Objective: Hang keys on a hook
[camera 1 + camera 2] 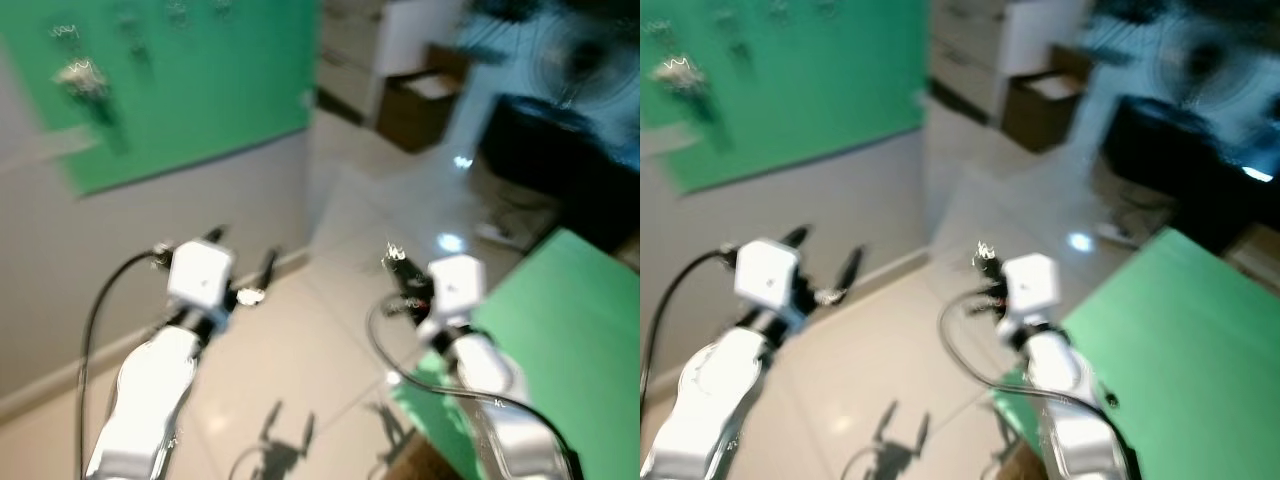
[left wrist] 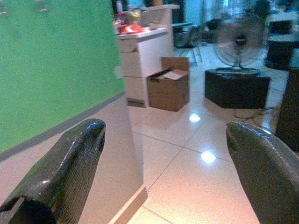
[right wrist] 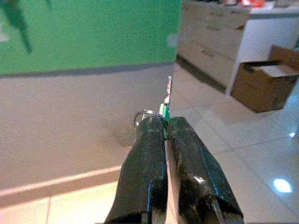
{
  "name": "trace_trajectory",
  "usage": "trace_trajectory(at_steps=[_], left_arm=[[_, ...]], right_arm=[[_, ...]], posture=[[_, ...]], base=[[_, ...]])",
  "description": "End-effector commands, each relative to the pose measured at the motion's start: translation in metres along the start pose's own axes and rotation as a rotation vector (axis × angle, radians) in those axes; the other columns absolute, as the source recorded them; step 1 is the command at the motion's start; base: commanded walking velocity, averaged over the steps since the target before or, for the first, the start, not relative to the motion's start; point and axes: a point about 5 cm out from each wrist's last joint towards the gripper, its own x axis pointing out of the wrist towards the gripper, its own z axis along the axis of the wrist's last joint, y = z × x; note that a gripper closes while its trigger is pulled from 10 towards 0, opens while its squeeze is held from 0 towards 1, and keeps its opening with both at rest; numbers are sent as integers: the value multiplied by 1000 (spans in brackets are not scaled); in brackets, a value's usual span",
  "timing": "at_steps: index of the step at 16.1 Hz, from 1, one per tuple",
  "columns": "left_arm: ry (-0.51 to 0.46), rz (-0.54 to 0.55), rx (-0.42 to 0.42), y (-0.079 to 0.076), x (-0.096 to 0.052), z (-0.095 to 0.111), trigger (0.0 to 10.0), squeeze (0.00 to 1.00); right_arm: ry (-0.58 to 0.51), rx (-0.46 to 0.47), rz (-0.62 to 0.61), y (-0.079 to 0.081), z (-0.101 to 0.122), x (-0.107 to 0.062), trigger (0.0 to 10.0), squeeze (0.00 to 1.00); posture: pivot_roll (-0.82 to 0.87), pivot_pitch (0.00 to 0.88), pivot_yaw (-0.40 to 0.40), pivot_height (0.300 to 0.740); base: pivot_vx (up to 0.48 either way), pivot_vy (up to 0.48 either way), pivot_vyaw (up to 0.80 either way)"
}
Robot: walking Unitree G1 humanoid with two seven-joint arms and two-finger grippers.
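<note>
My right gripper (image 3: 163, 127) is shut on a set of keys (image 3: 167, 95); a silver ring (image 3: 142, 115) and a green tag stick out past the black fingertips. In the head views the keys (image 1: 393, 257) glint just ahead of the right gripper (image 1: 408, 282), held above the tiled floor. My left gripper (image 1: 243, 266) is held out open with nothing between its fingers (image 2: 65, 172). A green board (image 1: 170, 80) on the wall at upper left carries several hooks, and a bunch of keys (image 1: 80, 75) hangs on one. The board is well ahead of both grippers.
A grey wall (image 1: 150, 260) runs below the green board, ending at a corner. A green-topped surface (image 1: 570, 340) is at lower right. Beyond lie a cardboard box (image 1: 425, 100), white cabinets (image 2: 145, 51), a black box with a fan (image 2: 238, 84), and glossy floor tiles.
</note>
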Motion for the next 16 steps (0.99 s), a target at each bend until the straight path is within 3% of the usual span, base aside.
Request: trace_trajectory(at_steps=[1, 8, 16], left_arm=[[-40, -35, 3, -9, 5, 9, 10000, 0], [-44, -27, 9, -5, 7, 10, 10000, 0], [-43, -3, 17, -5, 3, 9, 10000, 0]], right_arm=[[1, -15, -45, -13, -1, -7, 10000, 0], [-19, -27, -41, -15, 3, -4, 10000, 0], [-39, -32, -8, -15, 7, 1, 10000, 0]], posture=[[-50, 0, -6, 740], [-49, 0, 1, 740], [-22, 0, -27, 740]], base=[[371, 0, 0], [374, 0, 125], [373, 0, 800]])
